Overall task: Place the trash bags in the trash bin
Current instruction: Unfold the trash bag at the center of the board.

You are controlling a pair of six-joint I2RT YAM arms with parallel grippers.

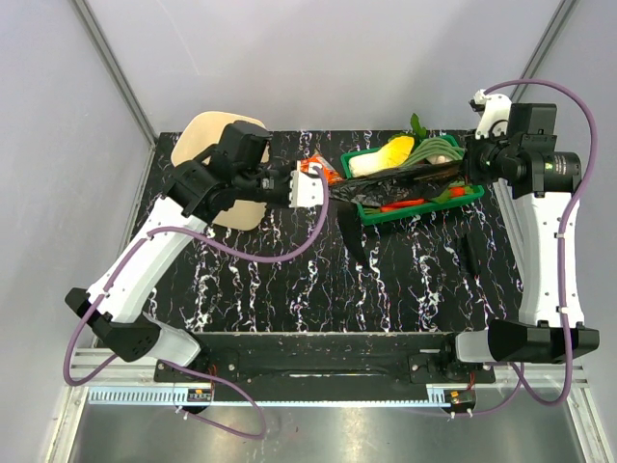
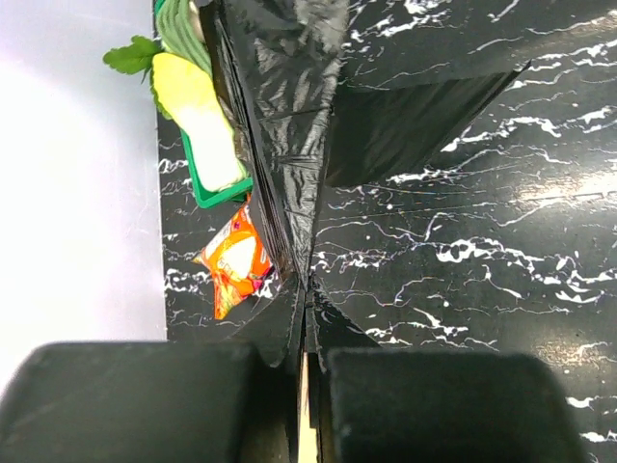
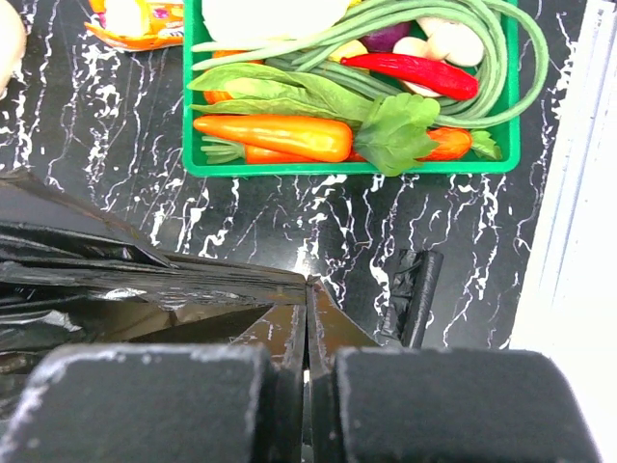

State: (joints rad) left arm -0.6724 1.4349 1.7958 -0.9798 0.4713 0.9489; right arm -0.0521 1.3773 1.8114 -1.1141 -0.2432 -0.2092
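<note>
A glossy black trash bag [image 1: 390,187] hangs stretched out between my two grippers, above the green tray. My left gripper [image 1: 323,185] is shut on its left end, and in the left wrist view the bag [image 2: 289,116] runs straight away from the closed jaws [image 2: 307,294]. At the bag's right end my right gripper [image 1: 462,171] is also shut, with the crinkled sheet [image 3: 145,280] spreading left from its jaws [image 3: 308,289]. A second trash bag, a small folded bundle [image 1: 469,253] [image 3: 413,294], lies on the table. The cream trash bin [image 1: 220,145] lies at the back left, partly under my left arm.
A green tray [image 1: 416,210] of vegetables sits at the back under the stretched bag; its rim [image 3: 352,169] shows in the right wrist view. An orange snack wrapper [image 2: 236,262] [image 1: 321,171] lies between tray and bin. The table is black marble with grey walls around it.
</note>
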